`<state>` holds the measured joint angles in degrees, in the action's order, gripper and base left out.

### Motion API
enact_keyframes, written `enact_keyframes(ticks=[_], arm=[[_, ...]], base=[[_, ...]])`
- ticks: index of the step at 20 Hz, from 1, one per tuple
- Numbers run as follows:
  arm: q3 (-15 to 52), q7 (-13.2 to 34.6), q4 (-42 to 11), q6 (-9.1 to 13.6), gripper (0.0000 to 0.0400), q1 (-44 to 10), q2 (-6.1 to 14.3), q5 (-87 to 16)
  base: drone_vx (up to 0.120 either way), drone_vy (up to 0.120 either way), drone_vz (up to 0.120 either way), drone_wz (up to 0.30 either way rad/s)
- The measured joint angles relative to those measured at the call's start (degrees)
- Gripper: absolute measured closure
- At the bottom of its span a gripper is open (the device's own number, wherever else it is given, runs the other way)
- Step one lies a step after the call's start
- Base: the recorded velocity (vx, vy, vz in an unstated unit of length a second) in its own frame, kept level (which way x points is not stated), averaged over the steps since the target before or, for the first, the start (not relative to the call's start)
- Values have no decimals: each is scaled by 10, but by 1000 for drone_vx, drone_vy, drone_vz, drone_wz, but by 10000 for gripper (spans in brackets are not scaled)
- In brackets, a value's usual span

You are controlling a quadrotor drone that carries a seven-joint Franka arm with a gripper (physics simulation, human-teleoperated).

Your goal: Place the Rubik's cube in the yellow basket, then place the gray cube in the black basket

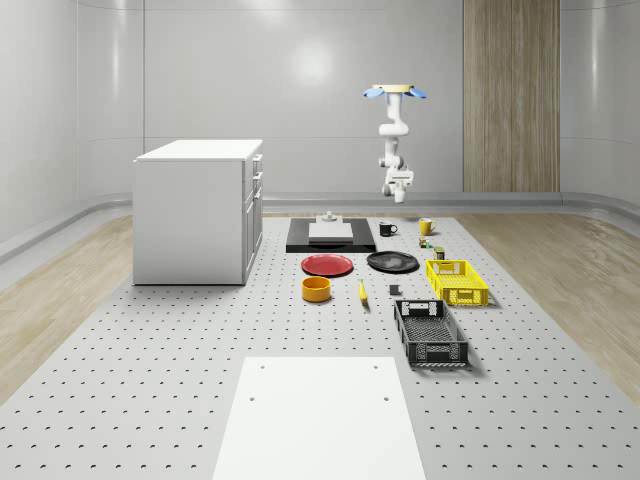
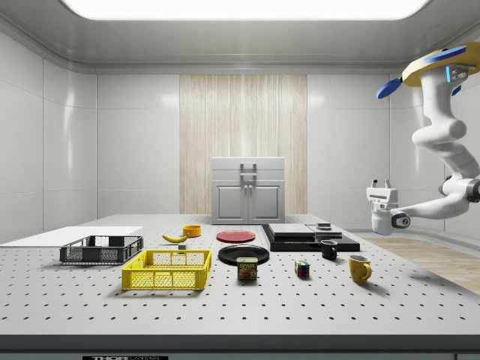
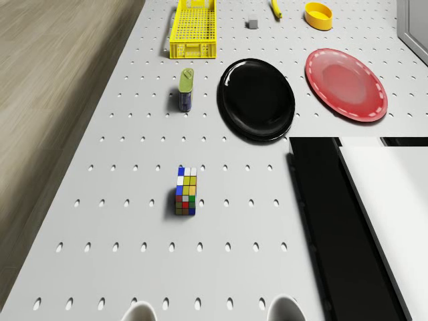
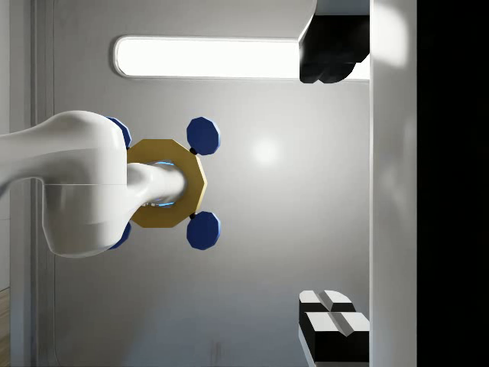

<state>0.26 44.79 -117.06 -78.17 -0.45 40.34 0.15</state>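
Drone (image 1: 397, 92) hovered high over the far end of the worktop (image 1: 150, 380), above the spot where the black mug (image 2: 328, 250) and the yellow mug (image 2: 359, 268) stood. Its white arm hung down and bent, and the hand (image 2: 379, 182) was up in the air at the side view's right, well above the things. The hand was turned up toward the drone. Its fingers (image 4: 330, 60) were spread wide and held nothing. The Rubik's cube (image 3: 186, 191) sat on the worktop, apart from everything, between the yellow mug and a food can (image 2: 247, 268) in the side view. The yellow basket (image 1: 458, 297) lay nearer than the can, on the whole-scene view's right. The gray cube (image 1: 394, 291) sat on the worktop between a banana (image 1: 362, 292) and the yellow basket, just past the far end of the black basket (image 1: 430, 351). A black plate (image 3: 257, 99) and a red plate (image 3: 346, 83) lay side by side near the middle. A yellow bowl (image 1: 316, 289) stood near the banana. A white cabinet (image 1: 198, 210) stood at the whole-scene view's left.
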Motion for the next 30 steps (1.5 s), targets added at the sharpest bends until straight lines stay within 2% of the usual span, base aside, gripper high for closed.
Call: enact_keyframes(ticks=[11,30], arm=[[1,0,-3,-4,0,-1,3,-1],[27,4,-9,-13,0,-9,9,-36]], base=[[120,120,0,0],[120,2,0,0]])
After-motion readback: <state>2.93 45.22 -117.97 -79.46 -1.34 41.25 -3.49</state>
